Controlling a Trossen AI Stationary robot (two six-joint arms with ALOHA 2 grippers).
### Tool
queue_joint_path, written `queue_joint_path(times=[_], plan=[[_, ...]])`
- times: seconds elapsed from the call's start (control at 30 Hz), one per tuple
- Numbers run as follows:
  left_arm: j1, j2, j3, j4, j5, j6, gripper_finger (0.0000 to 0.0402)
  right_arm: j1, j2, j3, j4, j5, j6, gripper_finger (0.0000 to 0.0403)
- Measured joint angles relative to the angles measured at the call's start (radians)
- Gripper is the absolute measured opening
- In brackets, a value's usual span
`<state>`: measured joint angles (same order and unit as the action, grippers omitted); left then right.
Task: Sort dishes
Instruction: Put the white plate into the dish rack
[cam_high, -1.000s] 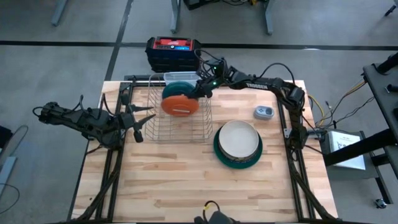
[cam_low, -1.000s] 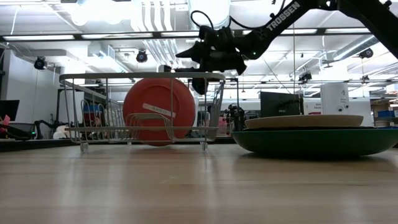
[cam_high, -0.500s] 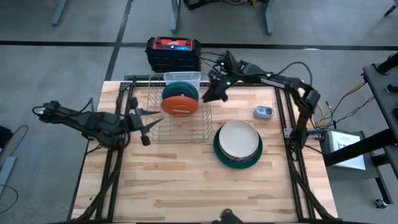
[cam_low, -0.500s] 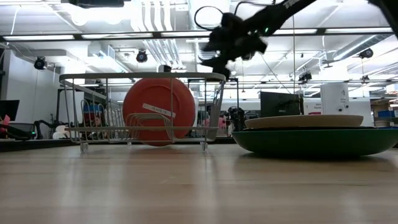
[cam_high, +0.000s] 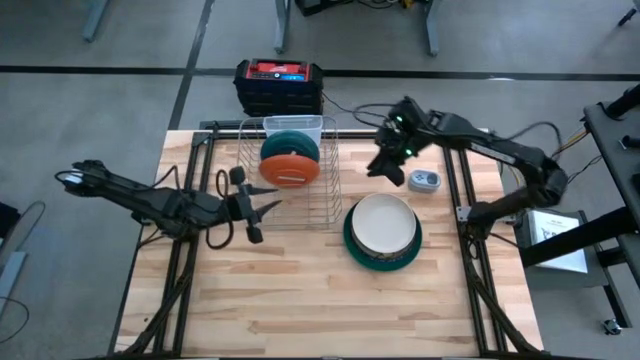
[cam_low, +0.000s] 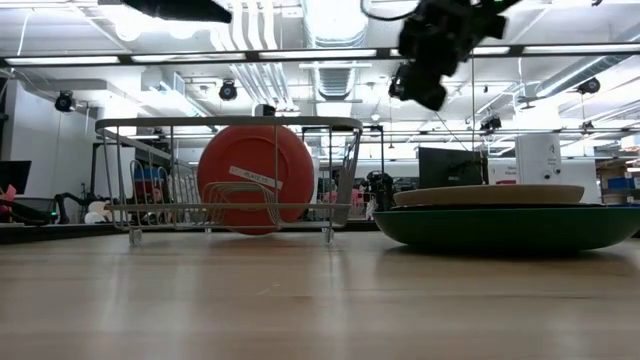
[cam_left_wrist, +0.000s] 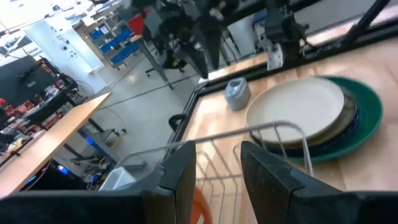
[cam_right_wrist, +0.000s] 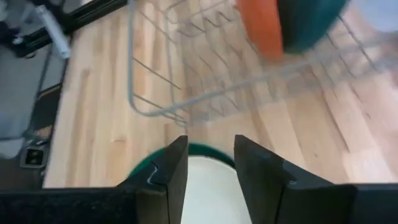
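Note:
A silver wire rack (cam_high: 290, 190) holds an orange plate (cam_high: 290, 168) and a dark teal plate (cam_high: 293, 147), both standing on edge between its wires. To its right, a white plate (cam_high: 381, 222) lies on top of a stack whose lowest piece is a larger dark green plate (cam_high: 352, 247). My left gripper (cam_high: 266, 209) hovers open over the rack's near left corner, fingers level and pointing toward the stack. My right gripper (cam_high: 381, 168) hangs open and high above the table, between the rack and a small grey device (cam_high: 424, 181). Neither holds anything.
A black and red box (cam_high: 279, 85) stands beyond the table's far edge. Dark frame bars (cam_high: 461, 200) run along the table's left and right sides. Bare wood (cam_high: 300, 290) fills the near half of the table.
My right gripper has left the plates at the rack's far right corner and swung toward the table's right edge, tipping downward. My left gripper has moved rightward from the table's left side to the rack's near left corner. The plates have kept still.

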<state>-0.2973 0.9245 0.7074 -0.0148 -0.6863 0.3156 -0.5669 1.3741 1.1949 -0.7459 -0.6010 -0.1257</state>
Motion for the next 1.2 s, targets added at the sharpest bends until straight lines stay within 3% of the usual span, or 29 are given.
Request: queue_joint_path(times=[0.27, 0.5, 0.73, 1.2], plan=[[0.000, 0.064, 0.000, 0.057, 0.026, 0.032, 0.0117, 0.061, -0.244, -0.331, 0.110, 0.081, 0.077, 0.0107], [0.000, 0.077, 0.000, 0.162, 0.018, 0.107, 0.0117, 0.253, -0.353, -0.516, 0.280, 0.125, 0.170, 0.0114], [0.000, 0.076, 0.000, 0.202, 0.017, 0.116, 0.0117, 0.526, -0.378, -0.564, 0.290, 0.408, 0.225, 0.0104], [0.000, 0.104, 0.001, 0.260, 0.017, 0.065, 0.0117, 0.926, -0.326, -0.564, 0.278, 0.773, 0.441, 0.0115]])
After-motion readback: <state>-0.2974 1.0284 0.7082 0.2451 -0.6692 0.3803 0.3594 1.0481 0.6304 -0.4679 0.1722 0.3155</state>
